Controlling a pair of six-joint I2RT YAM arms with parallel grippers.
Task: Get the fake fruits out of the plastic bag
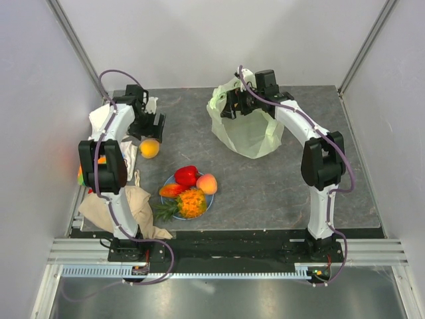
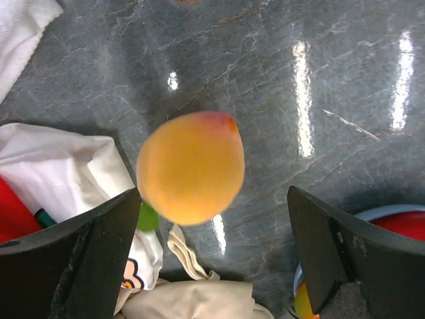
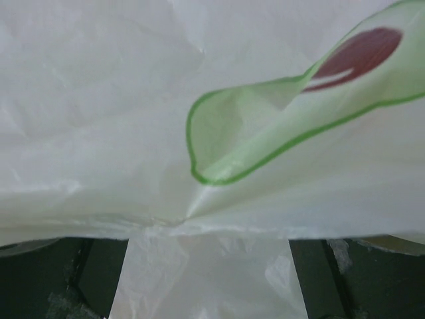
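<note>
The plastic bag (image 1: 249, 129) stands bunched at the back right, pale yellow-green. My right gripper (image 1: 232, 104) is at its rim; in the right wrist view its fingers (image 3: 86, 276) are wide apart, with bag film (image 3: 212, 100) draped across and between them. My left gripper (image 1: 151, 125) is open just behind a yellow-orange round fruit (image 1: 149, 148) on the table. In the left wrist view that fruit (image 2: 190, 166) lies free ahead of the gap between the spread fingers (image 2: 99, 256). A red pepper (image 1: 186, 175), a peach (image 1: 206, 183) and a pineapple (image 1: 191, 203) lie on the blue plate (image 1: 210, 201).
A beige cloth (image 1: 123, 209) lies at the near left and also shows in the left wrist view (image 2: 199, 299). A white cloth (image 1: 103, 119) lies along the left edge beside the left arm. Enclosure walls stand on three sides.
</note>
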